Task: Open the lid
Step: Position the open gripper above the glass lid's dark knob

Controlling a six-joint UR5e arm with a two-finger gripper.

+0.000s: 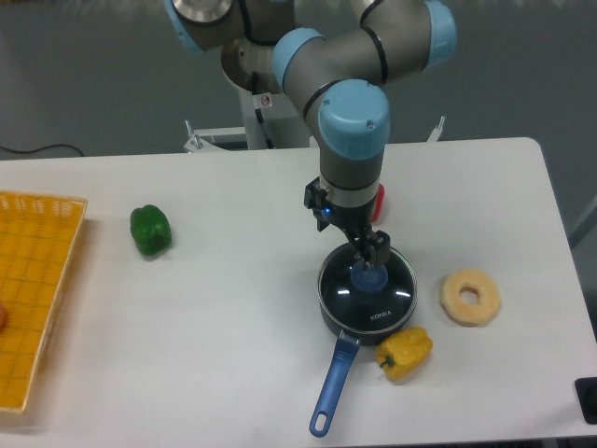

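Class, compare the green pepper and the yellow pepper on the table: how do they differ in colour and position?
The green pepper is green; the yellow pepper is yellow. The green pepper lies alone at the left, near the yellow basket; the yellow pepper lies beside the saucepan. Both rest untouched on the table.

1 fixed camera looks down from high in front of the table [233, 243], facing the arm's [354, 112] base, at middling range.

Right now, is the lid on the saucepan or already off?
On. The lid sits flat over the saucepan, its rim matching the pan's edge. The gripper is down at the blue knob; it has not closed.
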